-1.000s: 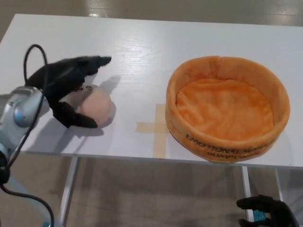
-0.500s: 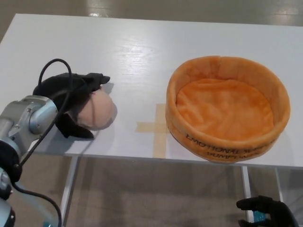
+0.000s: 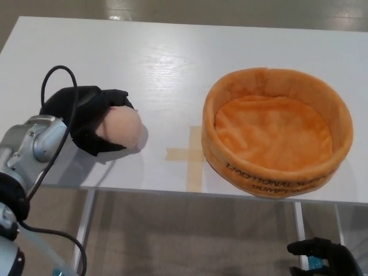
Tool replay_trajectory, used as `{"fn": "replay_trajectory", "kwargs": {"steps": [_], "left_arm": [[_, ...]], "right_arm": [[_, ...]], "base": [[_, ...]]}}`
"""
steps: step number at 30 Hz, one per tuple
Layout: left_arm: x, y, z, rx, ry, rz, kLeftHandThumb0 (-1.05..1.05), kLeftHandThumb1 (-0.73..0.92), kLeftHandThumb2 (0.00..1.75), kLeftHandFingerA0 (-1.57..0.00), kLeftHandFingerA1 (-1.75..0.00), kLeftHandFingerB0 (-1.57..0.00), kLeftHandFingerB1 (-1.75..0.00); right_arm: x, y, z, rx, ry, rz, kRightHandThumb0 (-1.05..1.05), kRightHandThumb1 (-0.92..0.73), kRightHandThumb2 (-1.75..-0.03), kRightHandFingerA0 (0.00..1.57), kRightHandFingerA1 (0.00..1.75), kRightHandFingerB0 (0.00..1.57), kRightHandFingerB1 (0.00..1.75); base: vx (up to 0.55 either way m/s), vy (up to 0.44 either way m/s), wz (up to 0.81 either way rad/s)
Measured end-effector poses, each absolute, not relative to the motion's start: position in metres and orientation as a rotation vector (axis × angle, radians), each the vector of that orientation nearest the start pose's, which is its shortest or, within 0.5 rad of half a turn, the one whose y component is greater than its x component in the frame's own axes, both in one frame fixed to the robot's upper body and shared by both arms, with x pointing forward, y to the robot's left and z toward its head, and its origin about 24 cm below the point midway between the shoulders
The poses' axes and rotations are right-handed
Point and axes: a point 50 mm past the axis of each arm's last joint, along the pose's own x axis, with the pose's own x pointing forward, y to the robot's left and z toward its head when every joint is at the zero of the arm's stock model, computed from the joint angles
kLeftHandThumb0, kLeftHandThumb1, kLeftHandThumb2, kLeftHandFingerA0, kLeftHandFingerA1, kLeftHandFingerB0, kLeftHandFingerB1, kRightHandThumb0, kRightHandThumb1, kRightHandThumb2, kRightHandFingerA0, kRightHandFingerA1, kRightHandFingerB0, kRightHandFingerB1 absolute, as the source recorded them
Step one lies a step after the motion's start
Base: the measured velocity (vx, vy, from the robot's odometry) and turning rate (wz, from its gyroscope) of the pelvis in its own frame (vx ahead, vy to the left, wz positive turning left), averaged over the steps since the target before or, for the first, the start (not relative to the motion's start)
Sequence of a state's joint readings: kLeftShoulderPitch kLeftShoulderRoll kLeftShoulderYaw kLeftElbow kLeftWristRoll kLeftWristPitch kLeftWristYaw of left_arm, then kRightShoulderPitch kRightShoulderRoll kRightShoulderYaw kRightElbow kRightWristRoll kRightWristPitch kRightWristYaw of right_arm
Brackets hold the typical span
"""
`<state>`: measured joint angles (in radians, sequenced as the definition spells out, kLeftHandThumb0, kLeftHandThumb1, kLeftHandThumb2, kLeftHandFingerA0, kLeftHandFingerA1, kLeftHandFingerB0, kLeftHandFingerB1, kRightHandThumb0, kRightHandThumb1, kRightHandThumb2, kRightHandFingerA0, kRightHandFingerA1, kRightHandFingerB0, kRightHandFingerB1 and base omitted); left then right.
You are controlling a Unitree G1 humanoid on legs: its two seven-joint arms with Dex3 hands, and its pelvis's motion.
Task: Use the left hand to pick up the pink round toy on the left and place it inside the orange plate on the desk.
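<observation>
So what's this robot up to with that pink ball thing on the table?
The robot's black left hand is wrapped around a soft pink round toy near the left side of the white table. The toy looks gripped but is still low at the table. The plush orange plate, empty, sits to the right, beyond a tape cross. The right hand hangs below the table edge.
</observation>
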<state>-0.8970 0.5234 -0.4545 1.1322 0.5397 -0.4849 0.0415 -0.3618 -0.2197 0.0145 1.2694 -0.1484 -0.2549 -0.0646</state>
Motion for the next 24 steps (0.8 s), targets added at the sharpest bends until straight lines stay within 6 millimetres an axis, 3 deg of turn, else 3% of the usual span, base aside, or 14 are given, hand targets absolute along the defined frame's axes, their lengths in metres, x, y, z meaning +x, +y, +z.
{"fn": "replay_trajectory", "kwargs": {"steps": [1,4,7,10,11,12,13,16,17,19,20,21,23,24], "left_arm": [[0.383,0.200,0.105,1.256,-0.148,-0.352,-0.26,0.79,0.66,-0.75,-1.52,-0.77,-0.52],[0.383,0.200,0.107,1.249,-0.161,-0.339,-0.25,0.82,0.65,-0.72,-1.64,-0.77,-0.79],[0.386,0.201,0.118,1.235,-0.205,-0.303,-0.24,0.82,0.66,-0.73,-1.63,-0.80,-0.77],[0.390,0.200,0.131,1.225,-0.248,-0.273,-0.27,0.79,0.63,-0.72,-1.67,-0.75,-0.98],[0.391,0.199,0.138,1.219,-0.273,-0.260,-0.29,0.73,0.64,-0.75,-1.59,-0.83,-0.59],[0.393,0.197,0.145,1.214,-0.297,-0.249,-0.29,0.73,0.64,-0.75,-1.59,-0.83,-0.59],[0.395,0.195,0.153,1.209,-0.327,-0.236,-0.32,0.77,0.66,-0.75,-1.64,-0.85,-0.73],[0.399,0.187,0.177,1.201,-0.415,-0.209,-0.27,0.79,0.63,-0.78,-1.56,-0.84,-0.81],[0.401,0.181,0.186,1.197,-0.453,-0.207,-0.25,0.78,0.63,-0.73,-1.61,-0.75,-1.03],[0.402,0.174,0.193,1.193,-0.483,-0.210,-0.25,0.78,0.63,-0.73,-1.61,-0.75,-1.03],[0.403,0.164,0.201,1.183,-0.525,-0.219,-0.24,0.78,0.61,-0.70,-1.69,-0.65,-1.26],[0.403,0.159,0.205,1.179,-0.544,-0.225,-0.27,0.71,0.63,-0.74,-1.61,-0.85,-0.73],[0.403,0.144,0.211,1.172,-0.583,-0.245,-0.26,0.74,0.65,-0.75,-1.58,-0.80,-0.95],[0.404,0.137,0.213,1.171,-0.599,-0.256,-0.26,0.74,0.65,-0.75,-1.58,-0.80,-0.95]], "right_arm": [[0.242,-0.217,-0.095,-0.379,0.649,-0.020,-0.17,-0.58,-0.57,0.60,0.87,0.57,0.76],[0.243,-0.217,-0.094,-0.380,0.648,-0.019,-0.18,-0.58,-0.57,0.58,0.86,0.57,0.75],[0.243,-0.216,-0.094,-0.383,0.647,-0.016,-0.19,-0.58,-0.57,0.58,0.85,0.57,0.75],[0.244,-0.216,-0.094,-0.386,0.646,-0.014,-0.17,-0.58,-0.57,0.60,0.87,0.57,0.76],[0.244,-0.216,-0.094,-0.386,0.646,-0.013,-0.18,-0.58,-0.57,0.60,0.87,0.57,0.76],[0.244,-0.216,-0.094,-0.386,0.646,-0.014,-0.18,-0.58,-0.57,0.60,0.87,0.57,0.76],[0.244,-0.216,-0.094,-0.386,0.646,-0.014,-0.17,-0.58,-0.57,0.60,0.87,0.57,0.76],[0.244,-0.216,-0.093,-0.386,0.645,-0.014,-0.18,-0.57,-0.56,0.62,0.88,0.58,0.77],[0.244,-0.216,-0.093,-0.386,0.644,-0.013,-0.19,-0.58,-0.57,0.60,0.86,0.57,0.76],[0.244,-0.216,-0.093,-0.387,0.644,-0.013,-0.19,-0.58,-0.57,0.60,0.86,0.57,0.76],[0.244,-0.216,-0.093,-0.388,0.644,-0.012,-0.17,-0.58,-0.57,0.59,0.86,0.57,0.76],[0.245,-0.216,-0.093,-0.388,0.644,-0.011,-0.18,-0.58,-0.57,0.58,0.85,0.57,0.75],[0.244,-0.216,-0.094,-0.389,0.645,-0.011,-0.19,-0.59,-0.57,0.58,0.83,0.57,0.74],[0.244,-0.215,-0.094,-0.390,0.645,-0.010,-0.19,-0.59,-0.57,0.58,0.83,0.57,0.74]], "base": [[0.00,0.000,0.00],[0.00,0.000,0.00],[0.00,0.000,0.00],[0.00,0.000,0.00],[0.00,0.000,0.00],[0.00,0.000,0.00],[0.00,0.000,0.00],[0.00,0.000,0.00],[0.00,0.000,0.00],[0.00,0.000,0.00],[0.00,0.000,0.00],[0.00,0.000,0.00],[0.00,0.000,0.00],[0.00,0.000,0.00]]}}
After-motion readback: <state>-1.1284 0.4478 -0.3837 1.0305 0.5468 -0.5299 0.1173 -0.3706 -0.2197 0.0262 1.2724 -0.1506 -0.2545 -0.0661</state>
